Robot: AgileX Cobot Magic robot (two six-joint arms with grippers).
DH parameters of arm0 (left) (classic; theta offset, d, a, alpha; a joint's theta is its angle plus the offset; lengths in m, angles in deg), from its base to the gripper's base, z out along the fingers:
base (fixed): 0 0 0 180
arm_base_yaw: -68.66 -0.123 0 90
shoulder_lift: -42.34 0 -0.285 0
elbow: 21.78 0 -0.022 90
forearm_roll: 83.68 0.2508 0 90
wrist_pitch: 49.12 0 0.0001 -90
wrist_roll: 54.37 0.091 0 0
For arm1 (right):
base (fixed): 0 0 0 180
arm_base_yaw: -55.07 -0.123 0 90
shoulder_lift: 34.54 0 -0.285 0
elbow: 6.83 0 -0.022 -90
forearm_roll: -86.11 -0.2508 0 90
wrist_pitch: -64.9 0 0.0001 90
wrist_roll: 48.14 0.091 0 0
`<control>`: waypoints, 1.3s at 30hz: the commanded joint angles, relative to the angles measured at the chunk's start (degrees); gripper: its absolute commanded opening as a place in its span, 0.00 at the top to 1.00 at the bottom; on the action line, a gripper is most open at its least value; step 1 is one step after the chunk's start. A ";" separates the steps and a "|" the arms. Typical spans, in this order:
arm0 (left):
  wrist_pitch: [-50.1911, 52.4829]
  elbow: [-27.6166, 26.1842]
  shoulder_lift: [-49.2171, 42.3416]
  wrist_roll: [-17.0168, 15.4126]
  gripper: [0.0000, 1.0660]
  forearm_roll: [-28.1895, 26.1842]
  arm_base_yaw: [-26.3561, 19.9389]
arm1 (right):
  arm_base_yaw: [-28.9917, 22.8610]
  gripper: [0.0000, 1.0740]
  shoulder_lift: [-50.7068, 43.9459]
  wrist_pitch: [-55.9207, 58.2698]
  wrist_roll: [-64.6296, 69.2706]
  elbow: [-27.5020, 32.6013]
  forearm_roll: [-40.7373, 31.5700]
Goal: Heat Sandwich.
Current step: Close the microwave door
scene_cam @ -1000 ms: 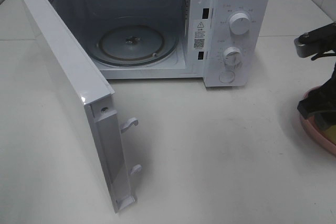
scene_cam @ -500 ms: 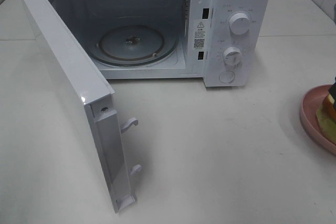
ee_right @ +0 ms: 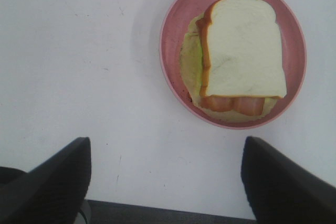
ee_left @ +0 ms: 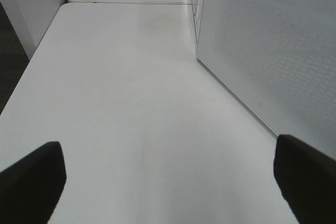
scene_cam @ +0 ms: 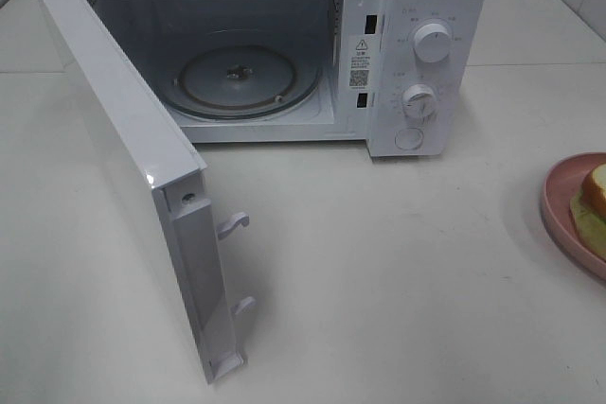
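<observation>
The sandwich, white bread with tan crust, green leaf and pink filling, lies on a round pink plate. In the exterior high view the sandwich and plate sit at the far right edge. My right gripper is open and empty, its fingers wide apart, held back from the plate above the table. My left gripper is open and empty, with its fingers over the bare table beside the microwave door's outer face. Neither gripper shows in the exterior high view.
A white microwave stands at the back with its door swung wide open toward the front left. Its glass turntable shows inside. Two knobs sit on the right panel. The white table spreads between microwave and plate.
My right arm, which stood over the plate a second ago, has pulled away to the right and left the exterior high view. The sandwich and plate now show uncovered.
</observation>
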 commanded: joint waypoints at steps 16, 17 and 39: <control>0.11 0.17 -1.60 -0.06 0.03 0.11 -0.17 | 0.00 0.29 -14.67 5.44 -0.63 2.35 -1.78; 0.11 0.17 -1.60 -0.06 0.03 0.11 -0.17 | 0.06 0.29 -17.19 5.44 -0.63 4.01 -1.78; 0.11 0.17 -1.60 -0.06 0.03 0.11 -0.17 | 8.77 0.29 -42.46 -1.15 -2.06 17.30 -6.07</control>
